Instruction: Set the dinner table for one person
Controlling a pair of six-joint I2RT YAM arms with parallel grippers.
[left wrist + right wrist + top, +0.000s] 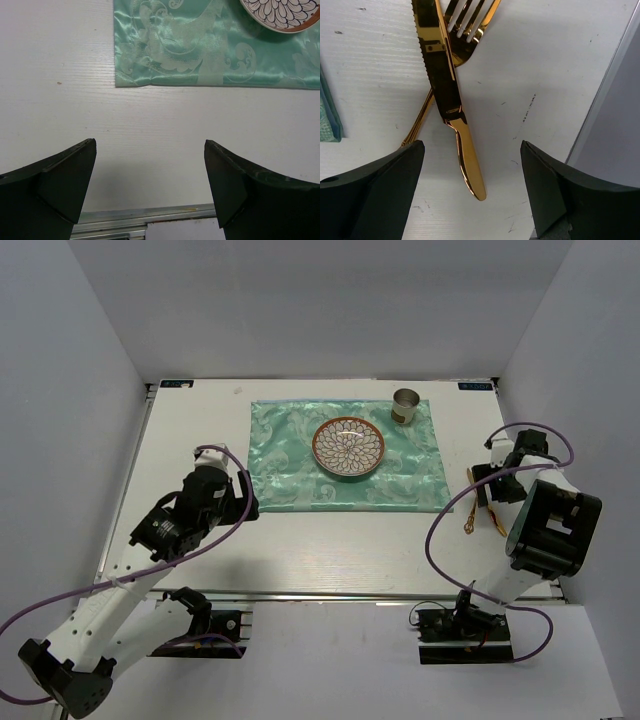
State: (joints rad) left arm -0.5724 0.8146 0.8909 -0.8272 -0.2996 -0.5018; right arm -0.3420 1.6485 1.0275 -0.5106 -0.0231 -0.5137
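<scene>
Two crossed utensils, knife [442, 85] over fork [468, 47] (tops cropped)

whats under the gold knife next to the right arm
A gold fork lies crossed beneath the knife. Its tines and lower handle show; the stretch between is covered by the blade.

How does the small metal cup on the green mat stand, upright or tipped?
Upright: the small metal cup shows its round open mouth facing up, base on the green patterned cloth mat.
</scene>
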